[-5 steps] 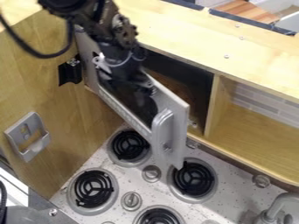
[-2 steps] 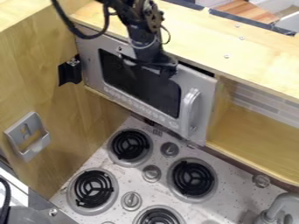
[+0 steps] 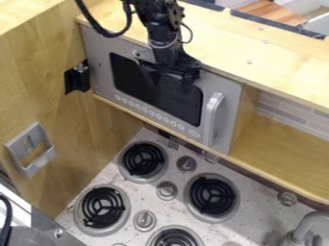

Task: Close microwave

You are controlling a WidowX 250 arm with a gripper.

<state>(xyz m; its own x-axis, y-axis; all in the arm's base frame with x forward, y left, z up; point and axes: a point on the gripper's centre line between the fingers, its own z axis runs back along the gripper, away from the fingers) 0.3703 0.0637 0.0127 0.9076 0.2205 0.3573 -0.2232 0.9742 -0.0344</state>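
Observation:
The black gripper (image 3: 171,77) hangs in front of the upper part of the microwave door, over its dark window, and I cannot tell a gap from contact. The silver microwave (image 3: 218,84) sits in the wooden cabinet under the top shelf, its door flush with the cabinet front and no dark opening showing along its edge. Its light vertical handle (image 3: 212,117) is on the right side of the door, and a row of round buttons runs below the window.
Below lies a stove top with several black burners (image 3: 212,196) and knobs (image 3: 166,190). An open wooden compartment (image 3: 279,149) is right of the microwave. A grey holder (image 3: 31,149) is on the left wall, and a faucet (image 3: 307,228) stands at lower right.
The microwave door has swung from standing well ajar to flush with the cabinet. My gripper has moved right along with it, toward the cabinet.

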